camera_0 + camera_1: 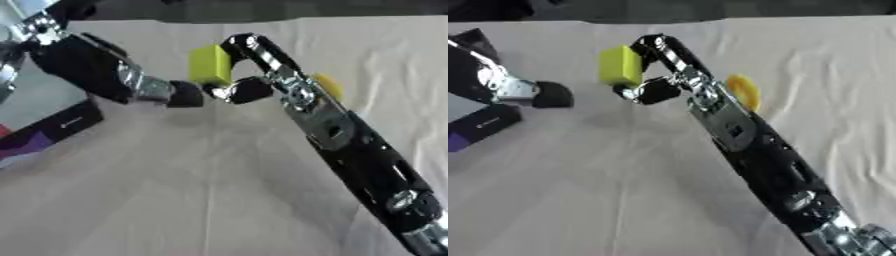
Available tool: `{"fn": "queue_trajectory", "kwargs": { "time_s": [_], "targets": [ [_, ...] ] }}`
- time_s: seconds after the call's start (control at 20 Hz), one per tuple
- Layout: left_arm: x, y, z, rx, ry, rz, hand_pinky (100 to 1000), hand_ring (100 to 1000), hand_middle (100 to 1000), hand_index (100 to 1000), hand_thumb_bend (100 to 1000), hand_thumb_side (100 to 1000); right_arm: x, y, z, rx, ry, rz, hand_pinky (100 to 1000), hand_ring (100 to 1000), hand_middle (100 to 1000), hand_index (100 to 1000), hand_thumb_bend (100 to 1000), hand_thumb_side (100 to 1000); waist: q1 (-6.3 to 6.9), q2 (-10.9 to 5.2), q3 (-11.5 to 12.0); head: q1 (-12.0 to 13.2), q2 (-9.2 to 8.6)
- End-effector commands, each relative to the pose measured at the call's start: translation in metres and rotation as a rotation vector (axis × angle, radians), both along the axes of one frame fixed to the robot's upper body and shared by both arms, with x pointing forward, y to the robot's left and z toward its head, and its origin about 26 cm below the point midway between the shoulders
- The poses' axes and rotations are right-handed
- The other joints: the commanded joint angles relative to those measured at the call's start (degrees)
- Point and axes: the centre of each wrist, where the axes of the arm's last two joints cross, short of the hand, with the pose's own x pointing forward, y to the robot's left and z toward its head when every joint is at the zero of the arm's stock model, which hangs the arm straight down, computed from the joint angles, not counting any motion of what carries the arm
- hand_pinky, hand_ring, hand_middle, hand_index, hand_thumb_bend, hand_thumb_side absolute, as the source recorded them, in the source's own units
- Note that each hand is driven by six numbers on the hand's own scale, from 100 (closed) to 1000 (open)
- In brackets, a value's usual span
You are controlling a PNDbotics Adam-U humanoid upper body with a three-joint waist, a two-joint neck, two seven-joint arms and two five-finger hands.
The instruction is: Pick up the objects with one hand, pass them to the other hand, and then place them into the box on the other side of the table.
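Observation:
A yellow-green block (210, 65) is held above the cloth-covered table (175, 190). My right hand (262, 67) is shut on it, with fingers curled over its top and the thumb under it. The right arm reaches in from the lower right. My left hand (184, 94) comes in from the upper left and shows as a dark rounded shape just left of and below the block, apart from it. A yellow object (744, 92) lies on the cloth behind the right arm, partly hidden by it.
A dark box (483, 120) with a purple patch sits at the left edge, under the left arm. Wrinkled beige cloth covers the table. The dark far edge of the table runs along the top.

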Motion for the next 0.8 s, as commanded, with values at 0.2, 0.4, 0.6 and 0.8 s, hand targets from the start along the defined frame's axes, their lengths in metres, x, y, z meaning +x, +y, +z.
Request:
{"fn": "queue_trajectory", "kwargs": {
  "time_s": [0.2,0.4,0.6,0.8],
  "targets": [
    [0.011,-0.004,0.000,0.084,-0.022,0.030,809,729,669,764,751,376,-0.002,0.007,0.011,-0.010,-0.046,0.028,805,579,506,541,464,117,0.92,-2.02,0.0,0.6,0.35],
    [0.022,-0.006,-0.007,0.146,-0.009,0.050,814,740,683,778,767,333,-0.003,0.009,0.013,-0.013,-0.050,0.040,806,580,506,542,464,115,0.98,-1.96,-0.1,1.1,0.35],
    [0.030,-0.009,-0.012,0.208,0.012,0.054,817,748,694,786,767,327,-0.005,0.012,0.015,-0.010,-0.058,0.047,806,582,508,542,464,113,0.97,-1.91,-0.2,1.7,0.35],
    [0.036,-0.012,-0.016,0.264,0.021,0.065,816,753,700,787,743,316,-0.006,0.014,0.015,-0.008,-0.060,0.048,805,582,518,541,466,107,0.98,-1.93,-0.2,2.1,0.35]
  ]
}}
